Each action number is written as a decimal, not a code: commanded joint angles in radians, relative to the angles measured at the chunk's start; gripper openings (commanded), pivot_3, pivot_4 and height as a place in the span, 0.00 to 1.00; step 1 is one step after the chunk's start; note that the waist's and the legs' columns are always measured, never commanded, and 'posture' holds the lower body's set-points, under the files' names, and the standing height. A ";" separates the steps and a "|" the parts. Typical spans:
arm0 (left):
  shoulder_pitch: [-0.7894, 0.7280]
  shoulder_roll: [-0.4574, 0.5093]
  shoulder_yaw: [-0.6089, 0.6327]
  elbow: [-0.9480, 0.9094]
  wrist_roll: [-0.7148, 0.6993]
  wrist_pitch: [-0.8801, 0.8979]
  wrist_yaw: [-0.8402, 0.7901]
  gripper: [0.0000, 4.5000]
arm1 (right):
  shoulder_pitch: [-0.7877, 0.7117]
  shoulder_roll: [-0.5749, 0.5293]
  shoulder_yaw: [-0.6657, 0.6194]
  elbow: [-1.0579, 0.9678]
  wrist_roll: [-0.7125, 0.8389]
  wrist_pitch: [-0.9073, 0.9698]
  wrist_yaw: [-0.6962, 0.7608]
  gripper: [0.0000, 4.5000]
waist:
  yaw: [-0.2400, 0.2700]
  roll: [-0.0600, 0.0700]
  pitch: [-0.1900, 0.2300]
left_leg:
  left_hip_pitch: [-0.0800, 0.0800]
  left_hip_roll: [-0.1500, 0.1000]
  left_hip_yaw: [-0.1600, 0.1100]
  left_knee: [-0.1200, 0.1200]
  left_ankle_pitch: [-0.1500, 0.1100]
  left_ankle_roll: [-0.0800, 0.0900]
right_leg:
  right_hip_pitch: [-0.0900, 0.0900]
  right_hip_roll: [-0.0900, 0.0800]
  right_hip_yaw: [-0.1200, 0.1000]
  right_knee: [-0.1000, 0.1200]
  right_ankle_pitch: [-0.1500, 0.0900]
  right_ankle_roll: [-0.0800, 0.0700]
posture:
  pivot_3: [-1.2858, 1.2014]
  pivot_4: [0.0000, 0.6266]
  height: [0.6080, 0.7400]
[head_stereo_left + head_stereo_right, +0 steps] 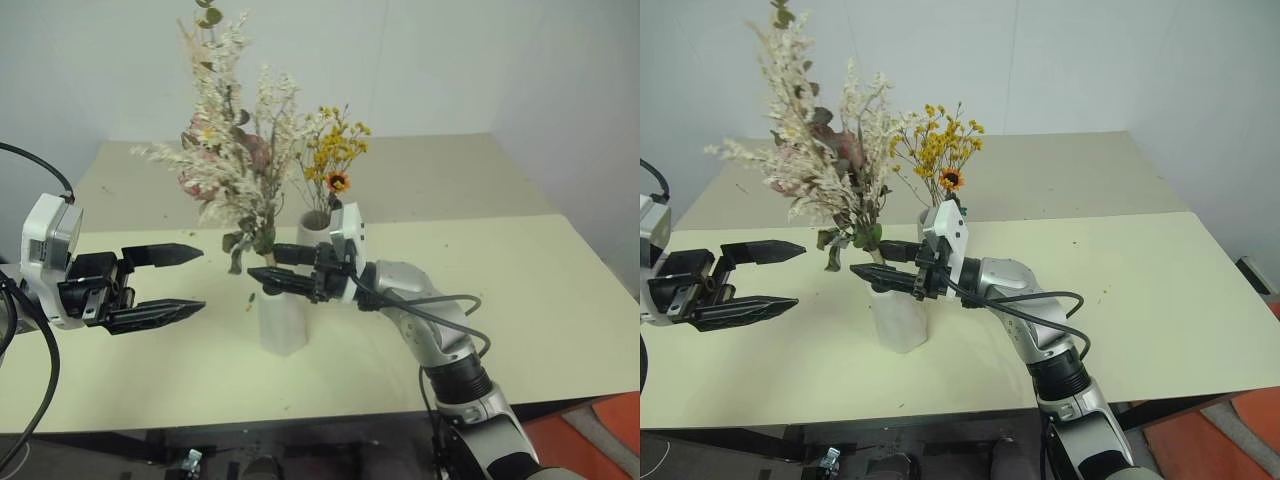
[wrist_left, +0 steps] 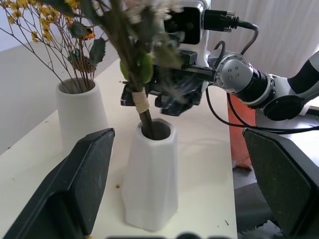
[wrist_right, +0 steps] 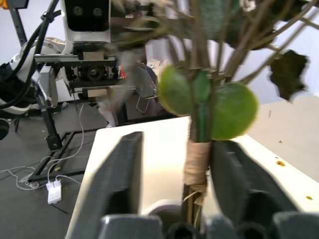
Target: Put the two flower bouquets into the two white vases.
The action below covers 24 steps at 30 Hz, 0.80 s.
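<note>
Bouquets both stood in vases on the cream table (image 1: 560, 300). Nearest, the cream-white bunch (image 1: 232, 150) sat in the front vase (image 1: 283, 322), its taped stem between the parted fingers of the right gripper (image 1: 270, 267), which blocked that vase's mouth. The left gripper (image 1: 165, 284) hung wide open beside it. Behind, the yellow bunch (image 1: 334, 150) filled the rear vase (image 2: 79, 112). No writing was readable.
</note>
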<state>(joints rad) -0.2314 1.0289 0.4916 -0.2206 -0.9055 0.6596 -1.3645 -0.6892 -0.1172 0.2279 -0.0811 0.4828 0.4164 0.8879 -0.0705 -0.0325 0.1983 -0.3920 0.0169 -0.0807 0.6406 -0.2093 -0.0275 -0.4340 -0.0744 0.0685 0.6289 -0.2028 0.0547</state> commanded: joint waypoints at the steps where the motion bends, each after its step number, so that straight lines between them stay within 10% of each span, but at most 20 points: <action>1: -0.022 0.027 0.014 0.003 -0.012 -0.001 -0.010 1.00 | -0.019 -0.009 -0.034 -0.038 0.032 -0.006 0.015 0.81 | 0.000 0.000 0.000 | 0.000 0.000 0.000 0.000 0.000 0.000 | 0.000 0.000 0.000 0.000 0.000 0.000 | 0.52 0.24 1.00; 4: -0.029 0.027 0.001 0.011 -0.008 -0.007 -0.019 1.00 | -0.025 -0.040 -0.039 -0.046 0.032 -0.003 0.033 0.99 | 0.000 0.000 0.000 | 0.000 0.000 0.000 0.000 0.000 0.000 | 0.000 0.000 0.000 0.000 0.000 0.000 | 0.52 0.24 1.00; 24: -0.140 0.007 -0.117 0.103 0.040 -0.040 -0.083 1.00 | 0.048 -0.516 -0.192 -0.081 0.038 0.010 0.257 0.99 | 0.000 0.000 0.000 | -0.001 0.000 0.000 0.000 0.000 0.000 | 0.000 0.000 0.000 -0.001 0.000 0.001 | 0.52 0.24 1.00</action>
<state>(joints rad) -0.3544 1.0308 0.3654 -0.1129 -0.8650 0.6352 -1.4386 -0.6430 -0.6104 0.0837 -0.1661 0.5225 0.4591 1.1243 -0.0701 -0.0330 0.1981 -0.3929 0.0166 -0.0805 0.6407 -0.2093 -0.0275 -0.4341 -0.0746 0.0686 0.6284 -0.2032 0.0552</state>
